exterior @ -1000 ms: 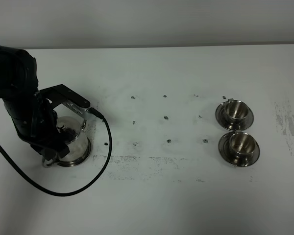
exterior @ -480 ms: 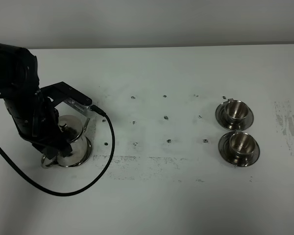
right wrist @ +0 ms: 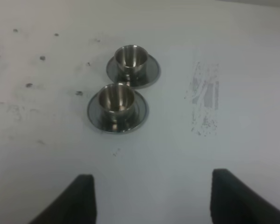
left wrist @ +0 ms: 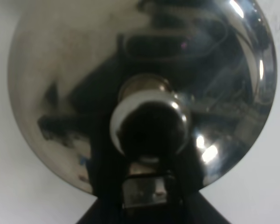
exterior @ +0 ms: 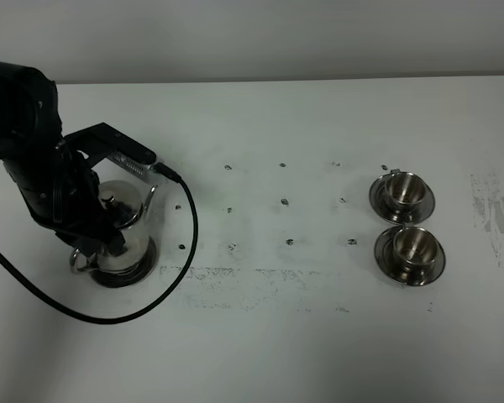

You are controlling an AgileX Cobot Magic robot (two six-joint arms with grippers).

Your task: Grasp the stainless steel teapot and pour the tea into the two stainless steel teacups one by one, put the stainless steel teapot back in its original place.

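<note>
The stainless steel teapot (exterior: 124, 233) is at the table's left, spout pointing to the far right, and its domed lid and knob (left wrist: 149, 120) fill the left wrist view. My left gripper (exterior: 87, 253) sits at the pot's near-left side, shut on its loop handle (exterior: 78, 263). The same gripper (left wrist: 147, 196) shows as a dark shape just below the knob. The two stainless steel teacups (exterior: 404, 191) (exterior: 412, 245) stand on saucers at the right, one behind the other; they show again as cups (right wrist: 129, 56) (right wrist: 115, 98). My right gripper (right wrist: 154, 200) hangs open short of them. The tea is hidden.
A black cable (exterior: 164, 285) loops from the left arm over the table in front of the teapot. Small dark marks (exterior: 284, 201) dot the white table's middle, and a scuffed patch (exterior: 491, 214) lies right of the cups.
The left arm has shifted slightly toward the back with the teapot in its grip. The pot looks a little raised and its spout shows more clearly. The cups have not moved.
</note>
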